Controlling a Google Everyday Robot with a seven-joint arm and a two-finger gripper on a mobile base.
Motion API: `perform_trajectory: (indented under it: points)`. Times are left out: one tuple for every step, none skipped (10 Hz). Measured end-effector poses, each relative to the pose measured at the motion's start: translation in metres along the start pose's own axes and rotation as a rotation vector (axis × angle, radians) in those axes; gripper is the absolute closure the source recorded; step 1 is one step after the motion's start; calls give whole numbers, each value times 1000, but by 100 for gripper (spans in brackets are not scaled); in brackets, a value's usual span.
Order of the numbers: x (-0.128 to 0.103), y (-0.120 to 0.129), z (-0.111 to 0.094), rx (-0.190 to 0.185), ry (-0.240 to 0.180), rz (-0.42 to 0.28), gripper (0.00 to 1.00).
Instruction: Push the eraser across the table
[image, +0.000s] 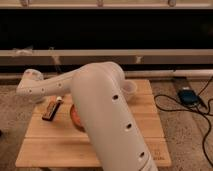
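The eraser (49, 109), a small dark block with a reddish-brown face, lies flat on the left part of the light wooden table (50, 145), pointing away from me at a slight slant. My white arm sweeps from the lower right to the upper left. Its end with the gripper (33, 89) hangs over the table's far left corner, above and left of the eraser and apart from it. The fingers are hidden by the arm's end.
A reddish-brown round bowl (75, 117) sits right of the eraser, half hidden by my arm. A small whitish block (59, 99) lies by the eraser's far end. A pale bowl (129, 88) stands at the back. Cables and a blue device (187, 95) lie on the floor at right.
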Motion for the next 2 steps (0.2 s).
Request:
perform_trajectory:
  points:
    - [0,0,-5,-24,-15,-10,20]
    - [-1,0,-8,-36,-21,-14,20]
